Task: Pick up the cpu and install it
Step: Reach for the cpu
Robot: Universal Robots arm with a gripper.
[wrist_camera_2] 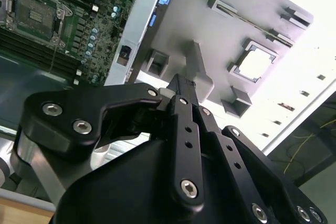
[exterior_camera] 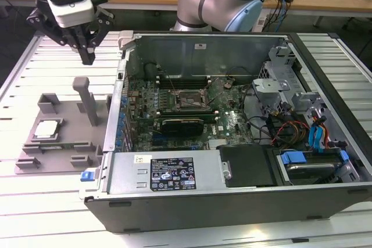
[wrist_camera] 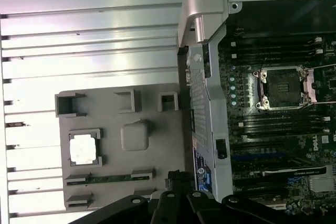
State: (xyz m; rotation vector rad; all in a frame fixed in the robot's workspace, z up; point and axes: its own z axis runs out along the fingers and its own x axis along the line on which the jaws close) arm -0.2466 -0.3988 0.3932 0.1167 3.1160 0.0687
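Silver-topped, the cpu (exterior_camera: 47, 129) lies in a square recess of the grey tray (exterior_camera: 70, 121), near the desk (exterior_camera: 35, 213) edge at the exterior view's left. The gripper (exterior_camera: 87, 55) hangs above the tray's far edge, fingers (exterior_camera: 86, 47) pressed together, holding nothing. Beside the tray, the open computer case (exterior_camera: 174, 172) shows its empty socket (exterior_camera: 190, 100).

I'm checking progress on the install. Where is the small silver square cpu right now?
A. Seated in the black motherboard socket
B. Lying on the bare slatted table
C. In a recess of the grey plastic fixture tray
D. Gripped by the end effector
C: the small silver square cpu sits in a recess of the grey plastic fixture tray, apart from the end effector, which hangs higher up.
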